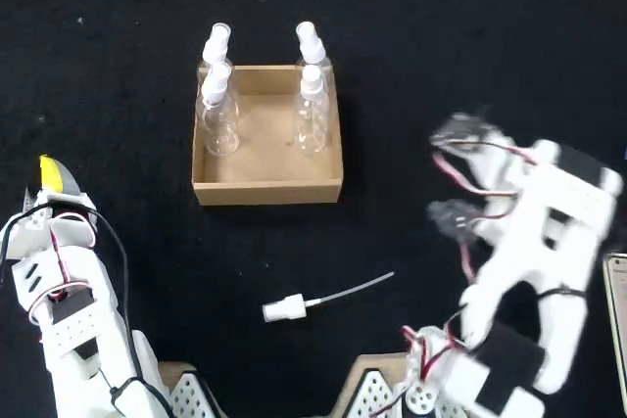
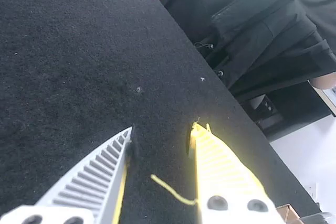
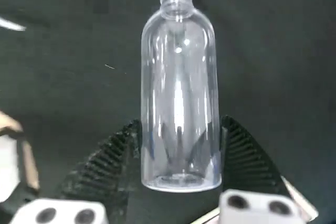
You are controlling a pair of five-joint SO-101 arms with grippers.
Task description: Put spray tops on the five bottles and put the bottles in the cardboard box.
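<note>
**Last bottle in my right gripper, its spray top loose on the desk**

My right gripper (image 3: 178, 124) is closed on a clear, uncapped bottle (image 3: 178, 66). The jaws press its sides low down near the base, and its long axis runs straight out between them, with the open threaded neck pointing away from my wrist.

My left gripper (image 2: 161, 129) is parted a moderate way and holds nothing. It sits low over bare black desk (image 1: 118, 66) on my left side.

The piece I need is the spray top (image 1: 286, 308). It lies flat on the desk in front of the cardboard box (image 1: 267, 189), between my two arms. Its white head is toward my left arm and its thin dip tube (image 1: 358, 288) angles off toward my right arm.

Four capped bottles (image 1: 217, 110) stand at the box. The front two are clearly inside it (I cannot tell whether the back pair is inside or just behind the rear wall).

The next move turns on one relation: the tube has to line up with the neck my right gripper presents. The left gripper is the free one, so I judge it should take the top by its head and leave the tube clear to thread in.
</note>
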